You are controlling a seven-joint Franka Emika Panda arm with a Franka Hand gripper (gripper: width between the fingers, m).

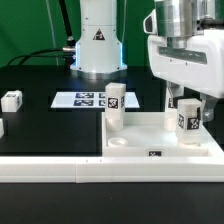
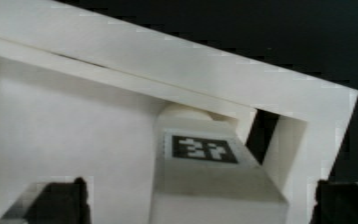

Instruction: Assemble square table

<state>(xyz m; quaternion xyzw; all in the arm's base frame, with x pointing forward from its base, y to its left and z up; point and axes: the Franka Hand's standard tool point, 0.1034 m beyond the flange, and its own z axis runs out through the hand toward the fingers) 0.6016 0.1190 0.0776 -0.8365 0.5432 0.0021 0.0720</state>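
— Where is the tabletop?
— The white square tabletop [image 1: 140, 132] lies flat at the lower right of the exterior view, rim up, with a small tag on its near edge.
— And the legs?
— The left leg [image 1: 115, 103] stands upright at its far left corner, the right leg [image 1: 187, 118] at its far right corner and a third leg at its near right corner. The loose leg [image 1: 11, 99] sits at middle left, well apart.

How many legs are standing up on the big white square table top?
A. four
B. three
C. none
B: the first leg stands at one far corner of the table top, on the exterior view's left. The second leg stands at the other far corner, and the third at the near right corner, between the fingers of the open gripper.
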